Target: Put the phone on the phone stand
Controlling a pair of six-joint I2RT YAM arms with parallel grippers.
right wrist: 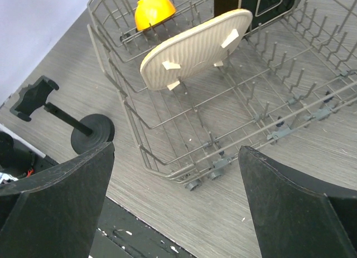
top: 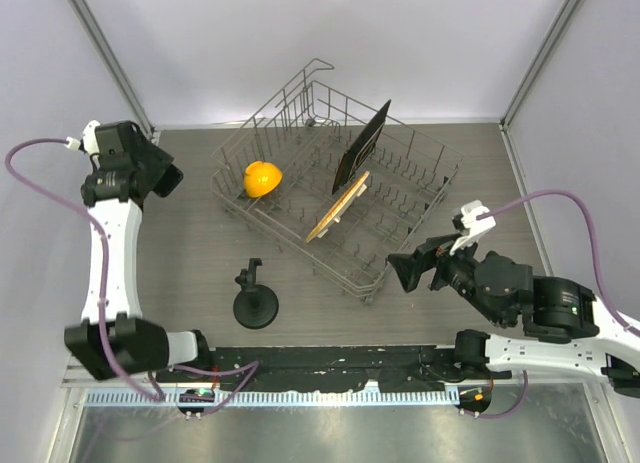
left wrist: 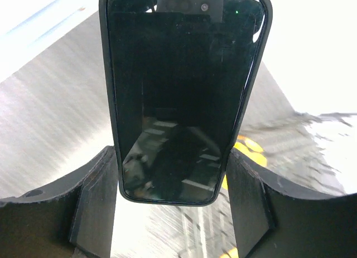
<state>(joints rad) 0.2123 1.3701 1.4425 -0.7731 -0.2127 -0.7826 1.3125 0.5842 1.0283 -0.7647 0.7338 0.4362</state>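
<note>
Bare worktop [top: 185, 233] lies open left of and beyond the phone stand [top: 255, 301]. The wire dish rack [top: 362, 283] crowds its right side, near but apart.

We see soft, even overhead light in the top view; in the left wrist view the grey wood-grain desk [left wrist: 50, 130] blurs, whites blow out, and the glossy black phone [left wrist: 184, 96] mirrors glints.

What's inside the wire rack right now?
A yellow-orange rounded object, a leaning beige oval board and an upright black board. The black board's base is partly hidden behind the beige one.
</note>
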